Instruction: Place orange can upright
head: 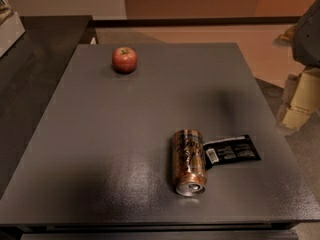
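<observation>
Coppery orange can [189,160] lay sideways on a matte grey tabletop [125,124]; the gripper [299,101] hung past its right edge, fully open.

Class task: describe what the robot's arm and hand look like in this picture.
Only a sliver shows at the right edge, beyond the table: a rounded dark grey arm housing above a pale cream, blocky hand with angular edges. No cables or markings are visible.

No text is readable: the orange can [188,159] shows dark squiggles, the black packet [235,149] a barcode [212,155] and illegible print. The gripper [299,101] sits far right.
</observation>
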You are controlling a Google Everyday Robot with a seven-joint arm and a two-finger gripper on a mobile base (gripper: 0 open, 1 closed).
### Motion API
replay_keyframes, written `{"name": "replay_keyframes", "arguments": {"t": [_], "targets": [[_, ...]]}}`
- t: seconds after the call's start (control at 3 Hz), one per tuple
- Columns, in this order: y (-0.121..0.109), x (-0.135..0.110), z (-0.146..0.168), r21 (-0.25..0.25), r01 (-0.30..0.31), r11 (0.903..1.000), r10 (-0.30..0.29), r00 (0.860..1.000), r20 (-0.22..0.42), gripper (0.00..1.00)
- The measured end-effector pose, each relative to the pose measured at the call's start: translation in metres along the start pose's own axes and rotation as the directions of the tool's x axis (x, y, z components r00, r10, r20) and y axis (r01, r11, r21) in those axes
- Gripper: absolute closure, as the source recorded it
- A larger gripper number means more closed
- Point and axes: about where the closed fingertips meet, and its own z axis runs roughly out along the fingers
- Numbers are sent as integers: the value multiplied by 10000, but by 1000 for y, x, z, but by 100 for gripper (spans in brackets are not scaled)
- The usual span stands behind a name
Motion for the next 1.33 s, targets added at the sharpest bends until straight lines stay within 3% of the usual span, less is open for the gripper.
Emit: {"name": "replay_keyframes", "arguments": {"t": [0.33, 0.67, 1.0, 1.33], "targets": [[0, 0, 0, 2, 0, 10000, 0, 10000, 1, 0], [4, -11, 3, -163, 1029, 9946, -1029, 9947, 16, 0], [17, -45, 15, -626, 3529, 9336, -3514, 9356, 347, 0], [32, -77, 26, -985, 5764, 8112, -5698, 8170, 882, 0]]}}
